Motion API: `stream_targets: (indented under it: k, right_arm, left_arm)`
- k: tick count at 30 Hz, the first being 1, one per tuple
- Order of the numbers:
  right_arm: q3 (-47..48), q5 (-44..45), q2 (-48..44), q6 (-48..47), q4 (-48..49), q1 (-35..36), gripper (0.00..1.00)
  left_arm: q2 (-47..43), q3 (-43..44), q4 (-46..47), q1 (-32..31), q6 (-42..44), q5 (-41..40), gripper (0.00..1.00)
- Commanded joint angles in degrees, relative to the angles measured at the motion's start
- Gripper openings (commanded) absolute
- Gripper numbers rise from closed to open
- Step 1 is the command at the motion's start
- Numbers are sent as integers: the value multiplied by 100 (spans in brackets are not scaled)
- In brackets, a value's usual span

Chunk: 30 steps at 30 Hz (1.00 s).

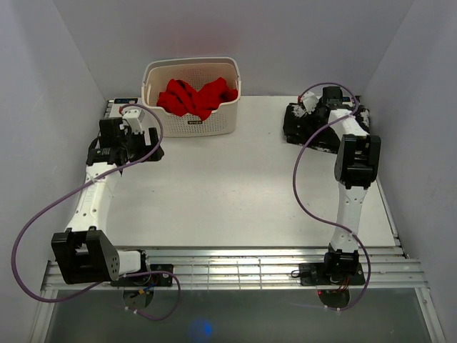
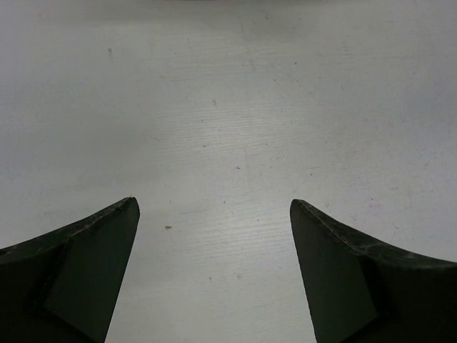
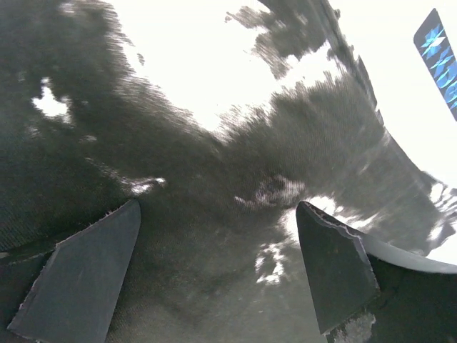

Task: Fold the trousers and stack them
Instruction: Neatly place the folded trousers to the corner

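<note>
The trousers (image 1: 305, 130) lie folded in a black, white-speckled pile at the table's back right. My right gripper (image 1: 319, 107) hovers over that pile. In the right wrist view its jaws (image 3: 218, 214) are open, wide apart, with the speckled fabric (image 3: 214, 143) filling the view close beneath them and nothing held. My left gripper (image 1: 106, 148) is at the back left. In the left wrist view it (image 2: 214, 204) is open and empty over the bare white table (image 2: 228, 107).
A white basket (image 1: 191, 123) at the back centre holds a bright red garment (image 1: 196, 96). A blue-patterned label (image 3: 437, 53) shows at the right wrist view's edge. White walls close in the table (image 1: 228, 193) on three sides; a slatted rail (image 1: 235, 270) runs along the near edge.
</note>
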Motion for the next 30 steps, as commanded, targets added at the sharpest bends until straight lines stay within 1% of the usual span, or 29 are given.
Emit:
stream_targets:
  k: [1, 4, 5, 7, 8, 9, 11, 12, 14, 15, 16, 18, 20, 24, 27, 30]
  right_arm:
    - [-88, 495, 746, -1306, -340, -140, 96]
    - [44, 530, 800, -1502, -278, -140, 97]
    - [123, 417, 747, -1406, -330, -140, 98]
    - [54, 206, 344, -1082, -515, -131, 98]
    - [-242, -4, 134, -706, -515, -131, 98]
    - [-463, -154, -399, -537, -507, -140, 97]
    - [-972, -269, -956, -116, -358, -184, 95]
    - [-1427, -356, -1515, 17, -357, -219, 95]
    - [-1834, -549, -2028, 299, -357, -315, 92]
    - [-2010, -646, -2457, 570, -470, -455, 92]
    - [-2343, -813, -2626, 686, -550, -543, 92]
    - [-2608, -832, -2908, 827, -830, -746, 92]
    - [-2986, -779, -2971, 880, -902, -947, 92]
    - [-3242, -385, -2735, 1046, -937, -1133, 93]
    - [-3085, -86, -2323, 1433, -955, -1265, 95]
    - [-2698, -111, -1927, 1820, -1113, -1326, 95]
  left_arm:
    - [-46, 37, 62, 45, 25, 82, 98]
    - [-19, 37, 62, 45, 25, 108, 98]
    - [-11, 46, 53, 45, 25, 108, 98]
    - [-19, 55, 53, 53, 25, 117, 98]
    - [-37, 46, 62, 53, 25, 126, 98]
    - [-46, 46, 71, 53, 25, 196, 98]
    - [-55, 55, 80, 62, -1, 266, 98]
    - [-55, 81, 71, 53, -10, 301, 98]
    - [-98, 108, 79, 53, -10, 328, 98]
    - [-133, 108, 80, 53, -10, 337, 98]
    - [-169, 116, 80, 53, -10, 337, 98]
    - [-221, 108, 106, 53, 7, 328, 98]
    - [-239, 55, 123, 53, 7, 354, 98]
    - [-257, -50, 159, 53, -63, 390, 98]
    - [-318, -112, 211, 53, -72, 363, 98]
    - [-345, -165, 255, 53, -72, 381, 98]
